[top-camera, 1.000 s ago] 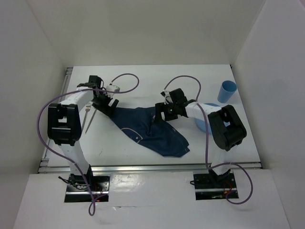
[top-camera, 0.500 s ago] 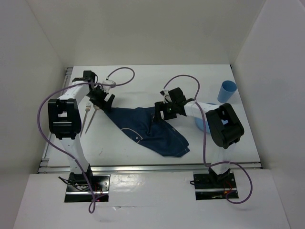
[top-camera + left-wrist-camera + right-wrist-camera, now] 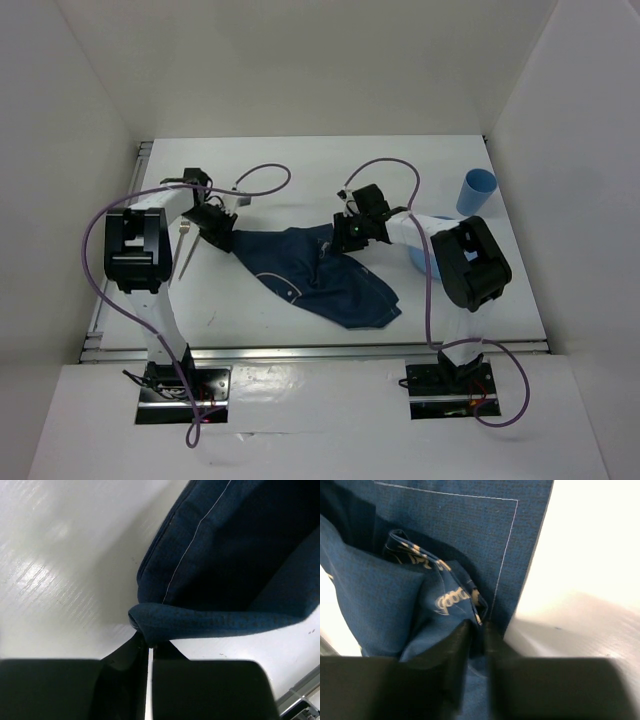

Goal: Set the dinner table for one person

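Note:
A navy blue placemat [image 3: 318,277] lies crumpled on the white dinner table [image 3: 300,165]. My left gripper [image 3: 222,233] is at the mat's left corner. In the left wrist view the left gripper [image 3: 149,643] is shut on a rolled fold of the placemat [image 3: 235,565]. My right gripper [image 3: 346,238] is at the mat's upper right edge. In the right wrist view the right gripper [image 3: 479,630] is shut on bunched cloth of the placemat [image 3: 445,540], beside a small printed label [image 3: 454,600].
A blue cup [image 3: 477,192] stands at the back right. A light blue plate [image 3: 419,262] lies partly under the right arm. A thin metal utensil [image 3: 187,252] lies left of the placemat. Aluminium rails [image 3: 300,350] line the table's near and left edges.
Both grippers have gone from open to shut on the placemat. The left gripper came down to the mat's left corner, and the cloth near the right gripper is still bunched up.

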Robot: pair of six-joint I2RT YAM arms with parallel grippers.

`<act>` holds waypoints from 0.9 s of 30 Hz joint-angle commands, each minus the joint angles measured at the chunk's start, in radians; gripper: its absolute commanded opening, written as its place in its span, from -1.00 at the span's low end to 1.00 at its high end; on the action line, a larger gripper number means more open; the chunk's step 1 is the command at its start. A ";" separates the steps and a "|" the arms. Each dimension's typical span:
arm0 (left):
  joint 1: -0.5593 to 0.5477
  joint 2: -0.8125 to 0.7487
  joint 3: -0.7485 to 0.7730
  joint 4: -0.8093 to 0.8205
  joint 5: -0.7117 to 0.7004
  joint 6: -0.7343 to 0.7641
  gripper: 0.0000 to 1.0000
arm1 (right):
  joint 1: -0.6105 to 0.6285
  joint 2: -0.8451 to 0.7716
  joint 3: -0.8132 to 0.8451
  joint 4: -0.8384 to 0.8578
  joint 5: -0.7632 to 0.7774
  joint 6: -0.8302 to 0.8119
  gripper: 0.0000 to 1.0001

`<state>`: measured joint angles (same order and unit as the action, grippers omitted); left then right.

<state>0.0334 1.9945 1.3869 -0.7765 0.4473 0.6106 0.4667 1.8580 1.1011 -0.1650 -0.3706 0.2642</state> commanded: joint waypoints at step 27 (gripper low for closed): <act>-0.107 -0.513 -0.231 0.131 -0.196 -0.212 -1.00 | -0.131 -0.640 -0.277 -0.112 0.134 0.243 -0.05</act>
<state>-0.0650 1.5131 1.2243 -0.6453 0.2718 0.4122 0.3294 1.2644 0.9291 -0.1581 -0.2638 0.3828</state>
